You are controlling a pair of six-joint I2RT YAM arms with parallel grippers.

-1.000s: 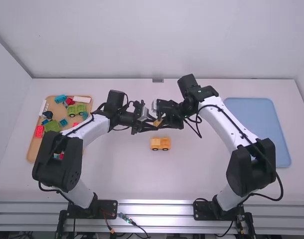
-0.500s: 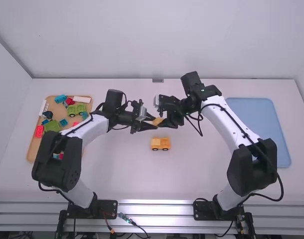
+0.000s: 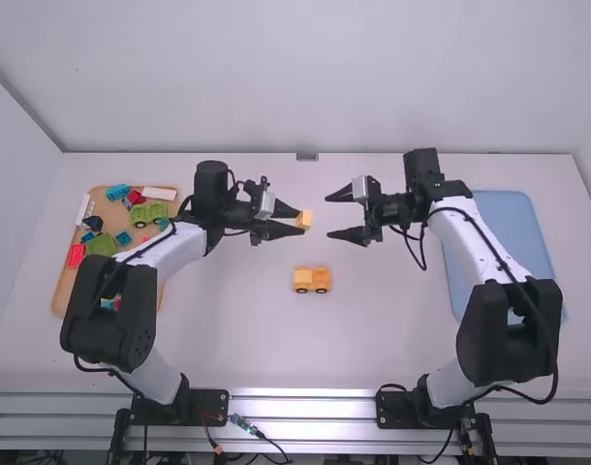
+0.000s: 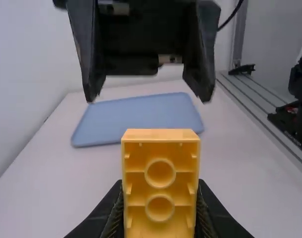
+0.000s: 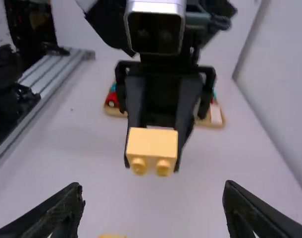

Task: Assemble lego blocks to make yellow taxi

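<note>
Table (image 3: 228, 339) in white, blue tray (image 3: 516, 221), pale wall (image 3: 276, 77) behind

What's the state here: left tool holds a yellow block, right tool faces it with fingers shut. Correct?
Not quite: the right tool has its fingers open, spread well apart, as the high view shows. The left tool does hold a yellow block, and the right tool faces it.

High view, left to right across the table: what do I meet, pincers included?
Wooden tray of blocks → left pincer gripping a yellow block → right pincer, open → blue tray.
</note>
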